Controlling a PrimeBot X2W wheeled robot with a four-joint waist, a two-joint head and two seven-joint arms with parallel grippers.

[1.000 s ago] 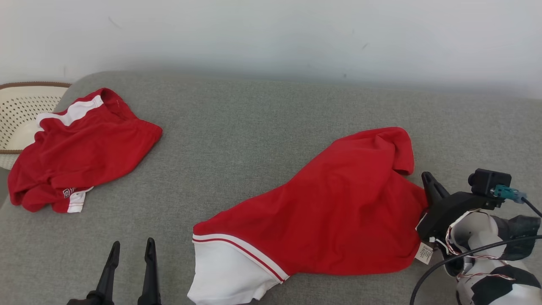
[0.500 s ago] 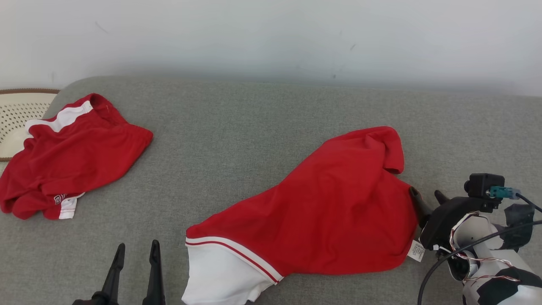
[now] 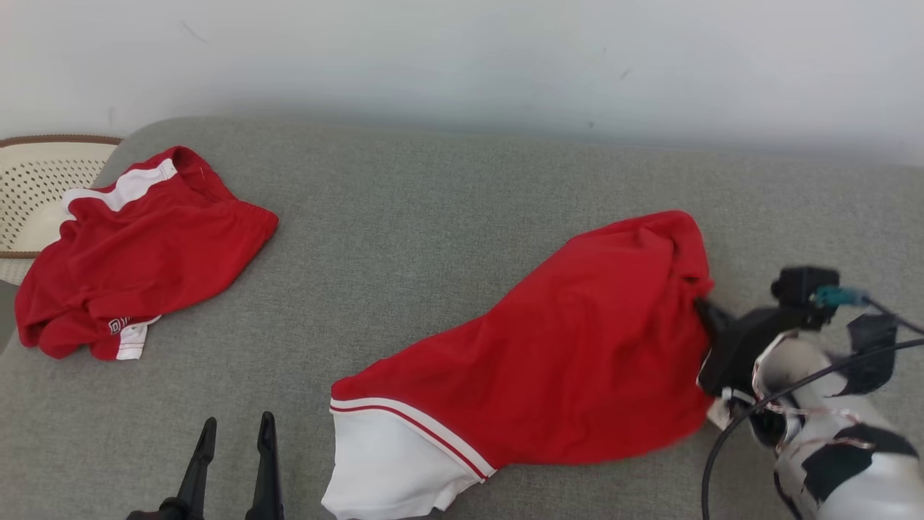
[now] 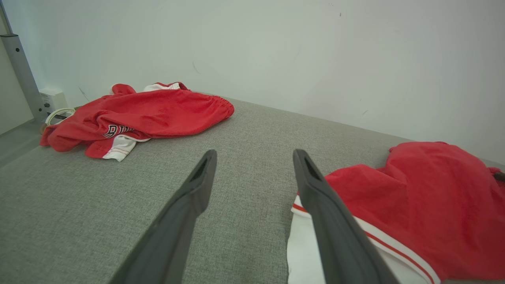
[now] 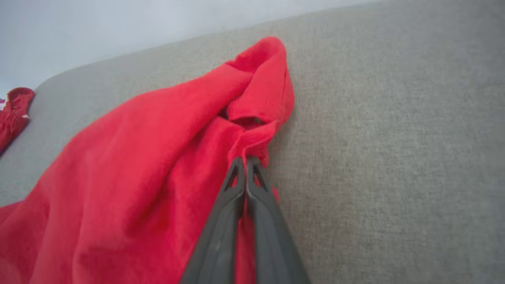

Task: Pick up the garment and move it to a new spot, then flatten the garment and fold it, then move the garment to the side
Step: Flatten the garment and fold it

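Two red pieces on the grey couch [image 3: 433,202]: crumpled shorts [image 3: 144,253] far left beside the basket [image 3: 29,180], out of the way. The left claw [image 3: 238,422] hovers wide and empty, ready to help. Right of centre sprawls the garment [image 3: 577,347], its bunched corner pinched tight in the right claw [image 5: 244,161], seemingly for lifting.

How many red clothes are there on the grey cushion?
2. A crumpled red garment lies at the far left, beside the basket. A big red garment lies toward the right, its edge pinched in the right gripper. More could hide underneath.
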